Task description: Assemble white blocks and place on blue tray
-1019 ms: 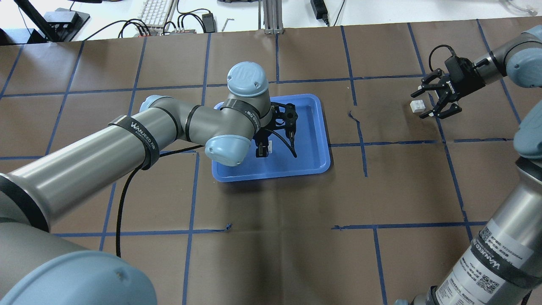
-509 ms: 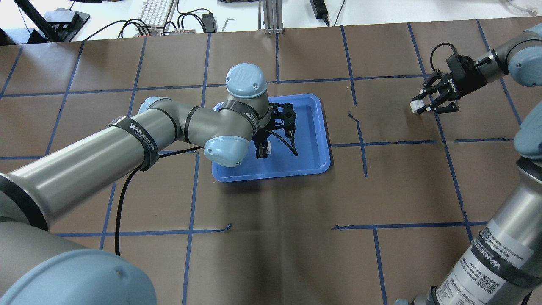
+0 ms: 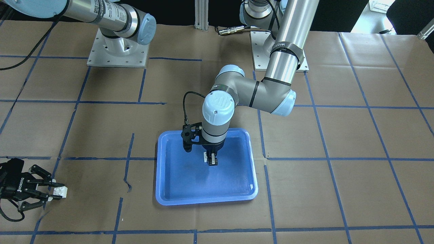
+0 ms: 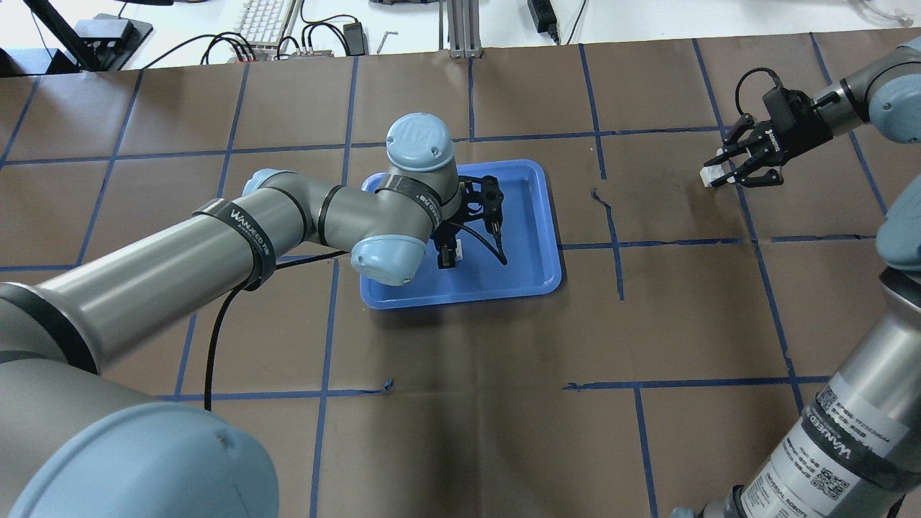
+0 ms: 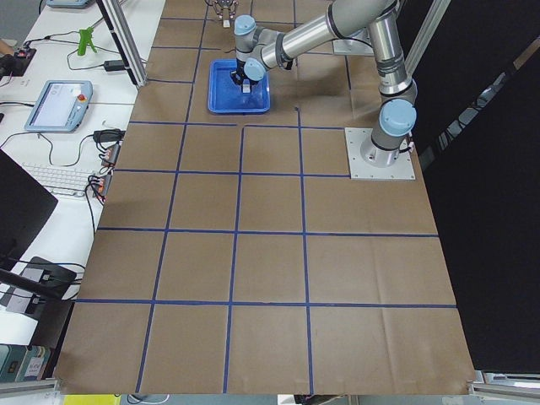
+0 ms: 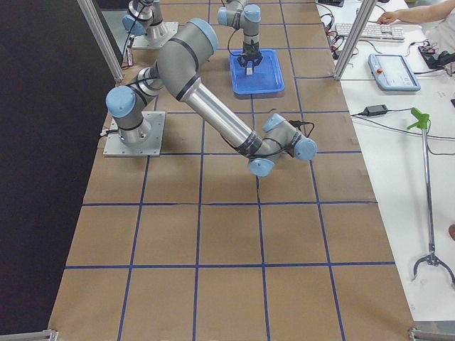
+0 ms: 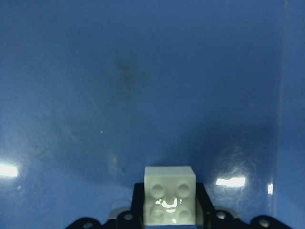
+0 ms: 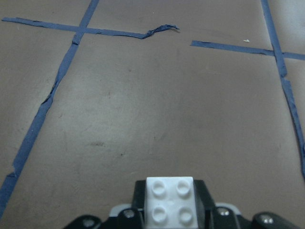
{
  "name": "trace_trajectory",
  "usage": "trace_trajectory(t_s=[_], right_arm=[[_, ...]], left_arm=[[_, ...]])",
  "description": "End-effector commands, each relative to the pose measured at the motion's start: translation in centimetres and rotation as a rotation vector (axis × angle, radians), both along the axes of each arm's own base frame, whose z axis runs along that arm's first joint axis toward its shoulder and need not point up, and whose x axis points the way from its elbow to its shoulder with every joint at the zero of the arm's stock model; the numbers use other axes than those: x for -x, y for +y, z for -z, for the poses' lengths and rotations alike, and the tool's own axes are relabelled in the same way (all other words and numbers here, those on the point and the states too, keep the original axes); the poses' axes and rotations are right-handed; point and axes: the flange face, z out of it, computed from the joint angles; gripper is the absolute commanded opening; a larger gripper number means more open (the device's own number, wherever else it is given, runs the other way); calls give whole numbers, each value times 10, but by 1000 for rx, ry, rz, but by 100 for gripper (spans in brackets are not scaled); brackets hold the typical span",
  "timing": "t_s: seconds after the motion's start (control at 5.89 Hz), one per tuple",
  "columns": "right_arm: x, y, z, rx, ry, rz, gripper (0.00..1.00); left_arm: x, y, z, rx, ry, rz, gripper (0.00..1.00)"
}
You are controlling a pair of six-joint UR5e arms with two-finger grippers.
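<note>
The blue tray [image 4: 536, 216] lies at the table's middle and also shows in the front view [image 3: 190, 183]. My left gripper [image 4: 449, 256] hangs over its floor, shut on a white block [image 7: 170, 200] with four studs, also seen in the front view [image 3: 205, 156]. My right gripper [image 4: 719, 175] is far to the tray's right, over bare brown paper, shut on the second white block [image 4: 711, 175]. That block shows between the fingers in the right wrist view [image 8: 170, 205] and in the front view [image 3: 60, 192].
Brown paper with blue tape grid lines [image 4: 611, 244] covers the table. A torn tape piece [image 4: 599, 196] lies between the tray and the right gripper. A keyboard [image 4: 262, 21] and cables lie beyond the far edge.
My right gripper was open around the white block on the paper; it has shut on it and moved slightly towards the far edge. The left gripper holds still over the tray.
</note>
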Motion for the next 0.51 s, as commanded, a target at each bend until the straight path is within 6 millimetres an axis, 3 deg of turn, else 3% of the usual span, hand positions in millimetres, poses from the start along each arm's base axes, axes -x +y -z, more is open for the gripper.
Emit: trace_trajectory(t_s=[0.0, 0.17, 0.34], right_arm=[[-1, 3, -38, 20, 19, 12, 25], [-8, 9, -56, 6, 15, 40, 25], [-20, 23, -65, -4, 8, 45, 25]], left_arm=[[0, -1, 5, 0, 0, 1, 59], [0, 0, 4, -4, -3, -1, 98], [-1, -1, -7, 12, -1, -3, 98]])
